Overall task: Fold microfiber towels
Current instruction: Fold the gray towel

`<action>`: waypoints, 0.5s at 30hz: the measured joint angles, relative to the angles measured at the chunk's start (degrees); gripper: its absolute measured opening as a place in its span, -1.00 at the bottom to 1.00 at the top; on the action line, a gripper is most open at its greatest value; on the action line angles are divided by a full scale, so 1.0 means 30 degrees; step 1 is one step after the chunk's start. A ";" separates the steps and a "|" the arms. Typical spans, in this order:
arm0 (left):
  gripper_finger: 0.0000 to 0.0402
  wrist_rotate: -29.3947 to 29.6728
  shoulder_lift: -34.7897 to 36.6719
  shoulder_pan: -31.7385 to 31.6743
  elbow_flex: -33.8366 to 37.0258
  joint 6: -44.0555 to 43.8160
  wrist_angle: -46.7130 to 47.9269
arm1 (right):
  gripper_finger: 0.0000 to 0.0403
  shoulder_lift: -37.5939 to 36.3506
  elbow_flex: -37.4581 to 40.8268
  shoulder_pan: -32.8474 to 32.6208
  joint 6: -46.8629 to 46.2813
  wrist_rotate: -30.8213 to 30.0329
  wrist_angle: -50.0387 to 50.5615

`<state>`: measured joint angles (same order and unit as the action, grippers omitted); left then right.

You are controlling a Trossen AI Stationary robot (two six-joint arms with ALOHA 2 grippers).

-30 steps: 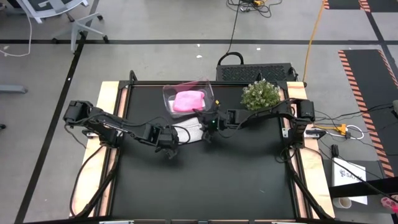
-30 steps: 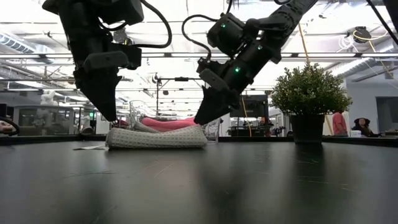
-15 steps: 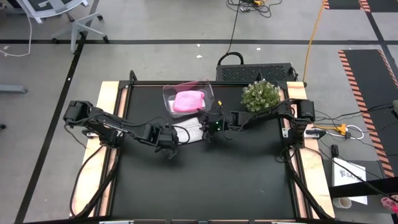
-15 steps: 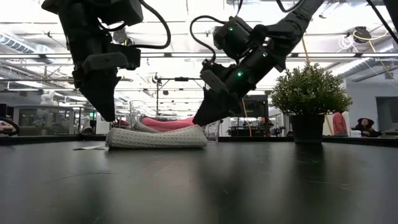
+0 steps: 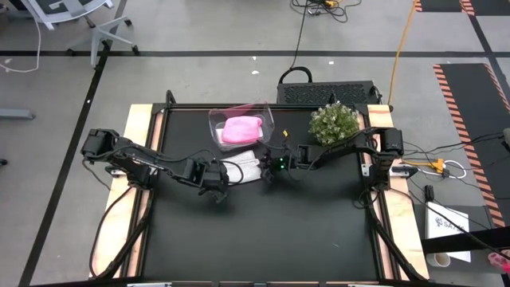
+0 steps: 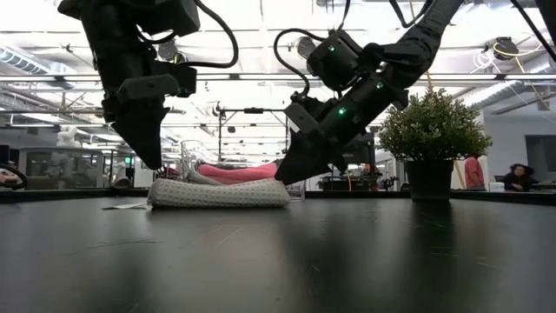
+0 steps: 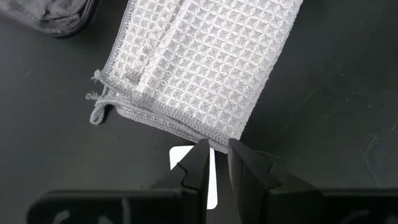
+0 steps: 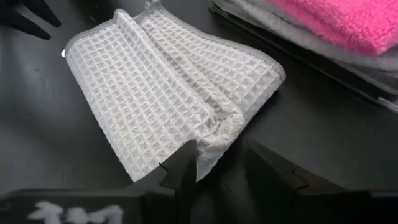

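A white waffle-weave towel (image 5: 243,168) lies folded flat on the black table, also seen in the low view (image 6: 219,193). A pink towel (image 5: 241,127) lies in a clear bin (image 5: 267,119) on top of a grey cloth (image 8: 292,28). My left gripper (image 7: 219,155) points down just over the folded towel's left end (image 6: 161,187), its fingers a narrow gap apart. My right gripper (image 8: 227,163) is open, slanting down at the towel's right end (image 6: 280,189). My right gripper's one fingertip (image 8: 186,163) stands at the folded corner of the white towel (image 8: 214,134); I cannot tell whether it touches. My left gripper's fingertips (image 7: 202,152) stand at the towel's folded edge (image 7: 186,127); I cannot tell whether they touch it.
A potted plant (image 5: 333,121) stands at the table's far right. The bin stands just behind the folded towel. A small white label (image 7: 189,171) lies on the table beside the towel. The near half of the table (image 5: 263,231) is bare black surface.
My right gripper has drawn back a little from the folded towel toward the table's right edge. The towel has stayed where it was.
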<state>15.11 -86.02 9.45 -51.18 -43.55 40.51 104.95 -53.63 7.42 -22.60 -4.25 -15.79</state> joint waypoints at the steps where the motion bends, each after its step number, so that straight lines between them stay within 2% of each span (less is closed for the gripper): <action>1: -0.69 0.0000 0.0000 0.0000 0.0000 0.0000 0.0007 | -0.41 0.0000 0.0000 0.0000 -0.0206 -0.0007 0.0015; 5: -0.69 0.0000 0.0000 0.0000 0.0000 -0.0044 0.0007 | -0.65 0.0000 0.0000 0.0000 -0.0324 0.0015 -0.0685; 9: -0.69 0.0000 0.0000 0.0000 0.0000 -0.0057 0.0010 | -0.95 -0.0005 0.0000 0.0005 -0.0188 0.0973 -0.2960; 15: -0.69 -0.0007 0.0000 0.0000 0.0000 -0.0092 0.0015 | -0.99 -0.0007 -0.0007 0.0260 -0.0006 0.0817 -0.3037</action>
<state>15.09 -86.02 9.45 -51.18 -43.83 40.56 104.92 -53.65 8.20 -22.61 -1.80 -24.90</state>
